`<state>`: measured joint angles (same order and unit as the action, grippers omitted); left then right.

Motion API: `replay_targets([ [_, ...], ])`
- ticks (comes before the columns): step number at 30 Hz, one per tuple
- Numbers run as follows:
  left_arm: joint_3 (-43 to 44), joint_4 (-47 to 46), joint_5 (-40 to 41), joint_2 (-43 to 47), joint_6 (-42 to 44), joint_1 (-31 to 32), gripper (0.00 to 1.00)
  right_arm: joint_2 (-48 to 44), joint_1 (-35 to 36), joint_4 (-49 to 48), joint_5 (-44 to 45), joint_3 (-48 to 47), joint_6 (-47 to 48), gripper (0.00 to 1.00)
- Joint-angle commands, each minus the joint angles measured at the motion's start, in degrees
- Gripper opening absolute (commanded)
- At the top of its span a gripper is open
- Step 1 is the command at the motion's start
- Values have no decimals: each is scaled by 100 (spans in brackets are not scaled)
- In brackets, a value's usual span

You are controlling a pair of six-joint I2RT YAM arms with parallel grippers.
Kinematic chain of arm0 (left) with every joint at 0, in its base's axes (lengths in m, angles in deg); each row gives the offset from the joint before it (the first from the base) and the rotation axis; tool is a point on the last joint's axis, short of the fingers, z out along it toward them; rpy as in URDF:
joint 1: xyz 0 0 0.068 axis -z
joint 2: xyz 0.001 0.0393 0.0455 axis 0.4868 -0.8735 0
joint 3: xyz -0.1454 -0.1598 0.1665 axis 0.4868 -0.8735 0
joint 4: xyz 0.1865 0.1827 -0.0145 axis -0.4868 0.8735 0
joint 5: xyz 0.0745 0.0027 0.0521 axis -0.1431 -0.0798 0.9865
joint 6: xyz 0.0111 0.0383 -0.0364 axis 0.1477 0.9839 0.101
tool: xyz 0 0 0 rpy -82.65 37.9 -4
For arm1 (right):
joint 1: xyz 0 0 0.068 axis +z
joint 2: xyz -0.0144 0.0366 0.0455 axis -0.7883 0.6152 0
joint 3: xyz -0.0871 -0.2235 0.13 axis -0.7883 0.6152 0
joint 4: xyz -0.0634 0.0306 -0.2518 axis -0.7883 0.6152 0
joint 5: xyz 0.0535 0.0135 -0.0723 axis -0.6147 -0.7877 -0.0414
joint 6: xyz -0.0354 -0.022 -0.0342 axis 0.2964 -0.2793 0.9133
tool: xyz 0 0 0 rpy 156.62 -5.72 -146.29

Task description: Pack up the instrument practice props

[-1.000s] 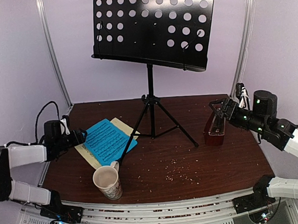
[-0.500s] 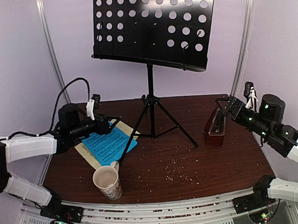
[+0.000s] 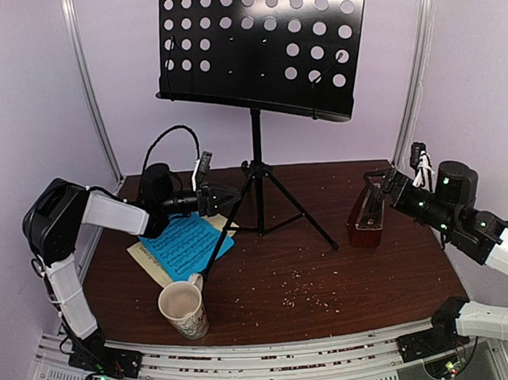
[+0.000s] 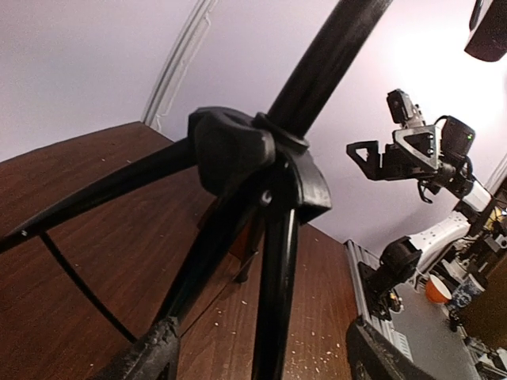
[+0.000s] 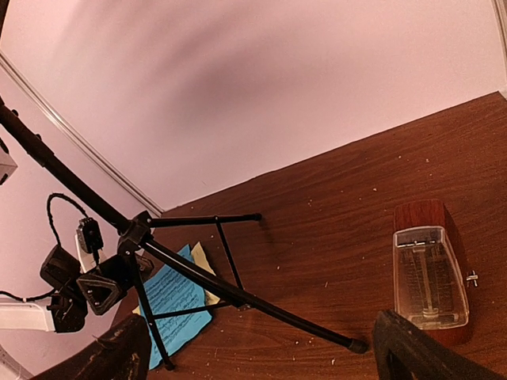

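Note:
The black perforated music stand (image 3: 263,45) stands upright at mid-table on its tripod (image 3: 258,177). My left gripper (image 3: 225,198) is open just left of the tripod hub. In the left wrist view (image 4: 265,360) a tripod leg (image 4: 277,293) runs between its fingers without touching them. The blue music sheet (image 3: 184,245) lies over a pale yellow one (image 3: 149,260) under the left leg. The red-brown metronome (image 3: 368,220) stands at the right. My right gripper (image 3: 380,183) is open and empty just above and behind it. The right wrist view (image 5: 269,356) shows the metronome (image 5: 428,277) beside the right finger.
A cream patterned mug (image 3: 184,309) stands near the front left, close to a tripod foot. Crumbs are scattered over the brown table (image 3: 344,279). Purple walls and a metal frame enclose the back and sides. The left arm's cable loops above its wrist.
My left arm has swung right from the table's left edge, over the sheets, up to the tripod. My right gripper has shifted only slightly near the metronome.

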<state>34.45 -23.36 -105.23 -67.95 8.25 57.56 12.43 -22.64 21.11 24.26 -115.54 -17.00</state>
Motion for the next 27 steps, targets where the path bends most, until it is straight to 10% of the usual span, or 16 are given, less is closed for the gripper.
replay_targets([
  [1,418,-676,-912,-410,-293,106,71,142,-14,-66,-144,-89,115,100],
  [14,691,-177,-684,-541,188,230,2,199,-14,7,-147,-138,156,100],
  [27,-323,-303,2966,332,489,1274,0,317,-21,-322,-253,26,24,100],
])
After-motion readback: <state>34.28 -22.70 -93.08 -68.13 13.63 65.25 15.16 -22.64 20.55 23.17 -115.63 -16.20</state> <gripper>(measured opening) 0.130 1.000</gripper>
